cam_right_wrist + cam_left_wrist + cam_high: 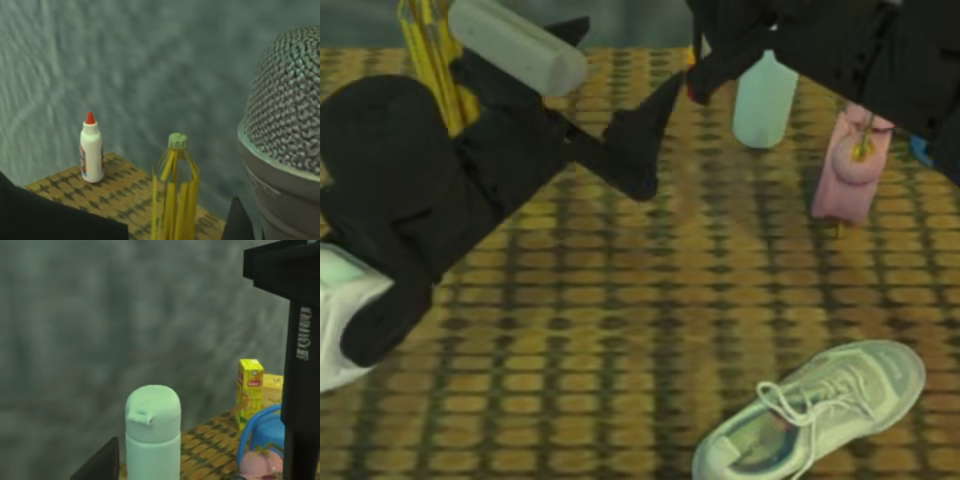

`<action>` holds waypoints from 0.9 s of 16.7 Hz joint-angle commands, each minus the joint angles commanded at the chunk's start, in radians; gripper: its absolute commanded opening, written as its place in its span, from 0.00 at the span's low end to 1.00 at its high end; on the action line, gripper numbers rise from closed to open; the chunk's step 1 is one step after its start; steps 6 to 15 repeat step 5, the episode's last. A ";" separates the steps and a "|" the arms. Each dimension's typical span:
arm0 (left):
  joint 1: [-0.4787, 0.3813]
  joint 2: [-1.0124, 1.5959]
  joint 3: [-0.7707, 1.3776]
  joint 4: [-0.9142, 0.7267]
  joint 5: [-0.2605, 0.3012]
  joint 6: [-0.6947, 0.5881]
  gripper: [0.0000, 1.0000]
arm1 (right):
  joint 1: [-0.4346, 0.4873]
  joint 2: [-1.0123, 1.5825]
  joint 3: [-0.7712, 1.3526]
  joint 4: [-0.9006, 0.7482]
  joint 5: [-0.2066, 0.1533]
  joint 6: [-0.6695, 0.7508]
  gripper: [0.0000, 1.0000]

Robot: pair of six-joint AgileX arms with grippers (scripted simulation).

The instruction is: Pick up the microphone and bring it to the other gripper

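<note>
Silver-grey mesh fills the right wrist view's edge: the microphone (pixel 286 125) is lifted off the table, head close to that camera, over the far middle of the table. From above it is hidden under the right arm. The right gripper (pixel 715 60) holds it, though its fingers are mostly out of sight.

White lettering runs along the microphone's black handle, too blurred to read. A yellow juice carton (pixel 250 390) bears a red label, and a white glue bottle (pixel 91 150) with a red cap has a printed label; neither is legible.

Between the two grippers, at the far side, stands a pale green bottle (pixel 765 100). To its right lies a pink object (pixel 850 170) beside a blue basket (pixel 262 432). A yellow stick bundle (pixel 430 50) stands at the far left, and a pale shoe (pixel 810 415) lies near right on the woven table (pixel 620 330).

The left arm reaches from the left towards the far middle, its gripper spread wide, close to the right gripper.
</note>
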 joint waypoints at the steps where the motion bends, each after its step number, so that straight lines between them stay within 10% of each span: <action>1: 0.008 -0.041 -0.033 -0.006 0.005 -0.001 1.00 | -0.016 -0.015 -0.013 0.000 -0.018 -0.001 0.00; 15: 0.026 -0.133 -0.114 -0.016 0.020 -0.001 1.00 | -0.055 -0.049 -0.047 -0.002 -0.062 -0.003 0.00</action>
